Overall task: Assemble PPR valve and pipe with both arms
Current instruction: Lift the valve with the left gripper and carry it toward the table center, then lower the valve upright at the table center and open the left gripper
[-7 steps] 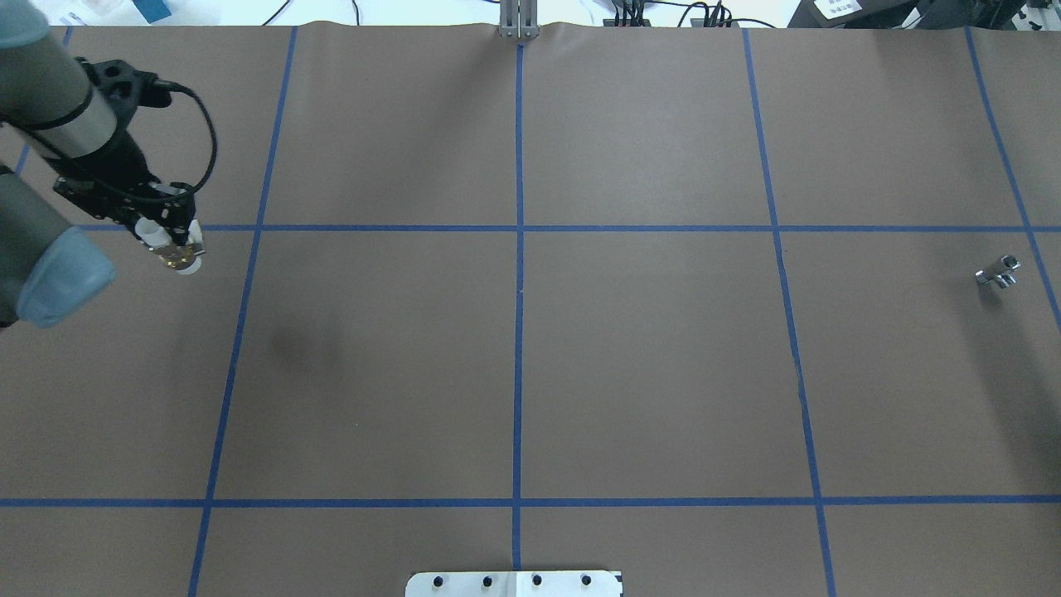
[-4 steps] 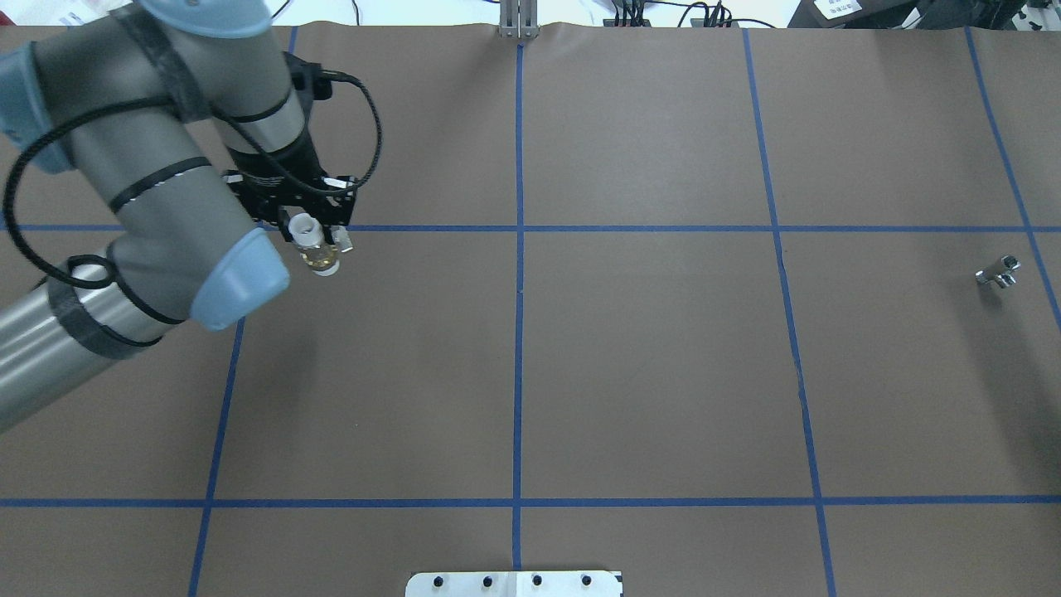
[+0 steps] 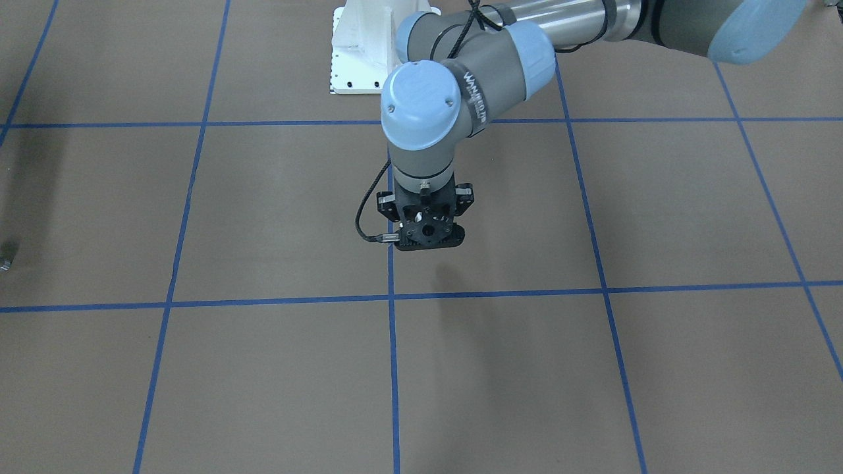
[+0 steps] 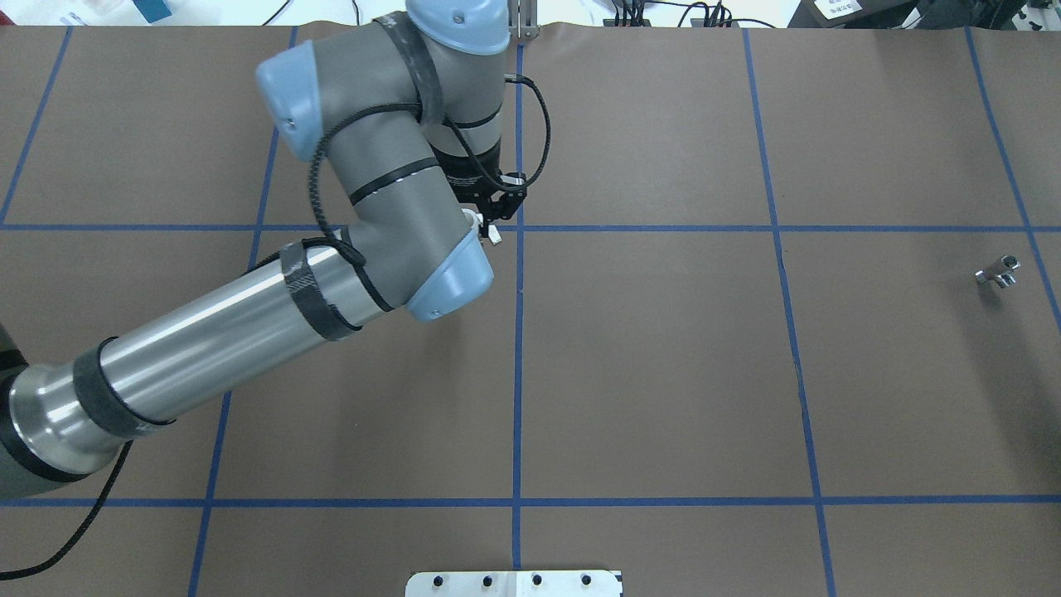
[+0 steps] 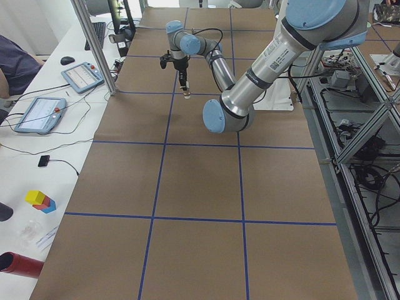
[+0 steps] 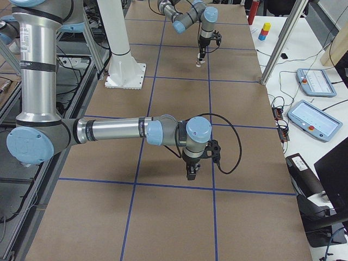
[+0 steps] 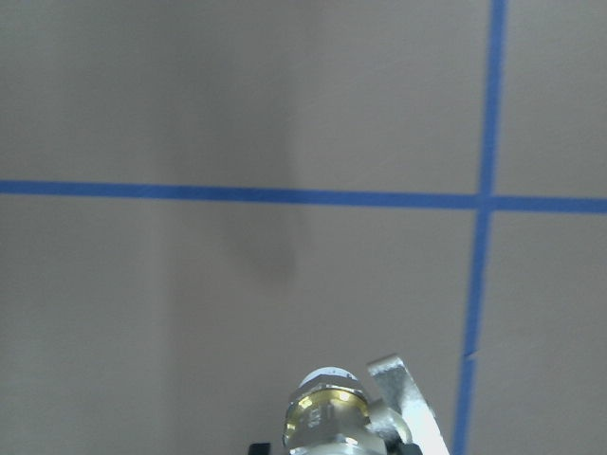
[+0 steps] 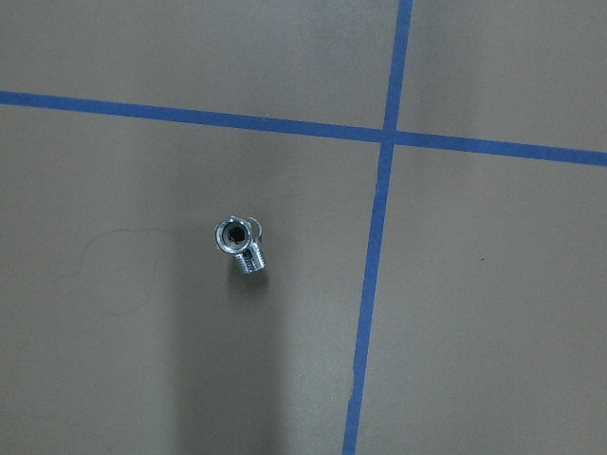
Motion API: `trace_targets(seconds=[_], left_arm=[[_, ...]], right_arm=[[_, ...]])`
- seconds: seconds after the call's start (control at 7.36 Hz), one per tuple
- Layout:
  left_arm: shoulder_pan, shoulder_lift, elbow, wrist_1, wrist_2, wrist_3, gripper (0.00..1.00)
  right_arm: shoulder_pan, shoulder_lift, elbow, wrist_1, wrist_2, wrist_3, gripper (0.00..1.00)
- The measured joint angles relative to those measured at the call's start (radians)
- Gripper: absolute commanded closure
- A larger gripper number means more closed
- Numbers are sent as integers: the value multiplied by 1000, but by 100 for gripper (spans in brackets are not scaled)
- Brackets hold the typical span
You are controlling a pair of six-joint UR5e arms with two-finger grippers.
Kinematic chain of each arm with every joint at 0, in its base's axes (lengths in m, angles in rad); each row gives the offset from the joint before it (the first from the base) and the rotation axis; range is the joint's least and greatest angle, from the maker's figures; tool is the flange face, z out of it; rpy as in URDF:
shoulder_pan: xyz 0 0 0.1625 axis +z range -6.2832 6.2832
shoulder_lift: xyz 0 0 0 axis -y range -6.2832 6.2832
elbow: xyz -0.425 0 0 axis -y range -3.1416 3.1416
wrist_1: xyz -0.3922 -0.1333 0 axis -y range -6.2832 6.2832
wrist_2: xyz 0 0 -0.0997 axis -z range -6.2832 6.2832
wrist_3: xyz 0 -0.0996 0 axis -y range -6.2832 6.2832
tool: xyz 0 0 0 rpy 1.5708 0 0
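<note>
My left gripper is shut on the PPR valve, brass middle with white ends, its pale handle to the right. It holds the valve above the table near the centre blue cross. The valve also shows in the exterior left view and small in the exterior right view. The pipe, a shiny silver T-shaped piece, lies alone at the far right. It shows below the right wrist camera. My right gripper hangs above the table, wide open.
Blue tape lines divide the brown table into squares. A white base plate sits at the near edge. A metal post stands at the far edge. Tablets lie on the side desk.
My left arm has swung from the far left to the table's centre line, carrying the valve. The pipe has not moved.
</note>
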Motion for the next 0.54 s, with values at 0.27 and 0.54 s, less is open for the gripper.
trace_targets(seconds=[0.27,0.54], left_arm=[[25,-20,77,-89,3,-21,100],[44,-23,100,-121,4,-26,100]], right_arm=[[0,-1,0,0,1,0,1],[0,-1,-3,0,0,0,1]])
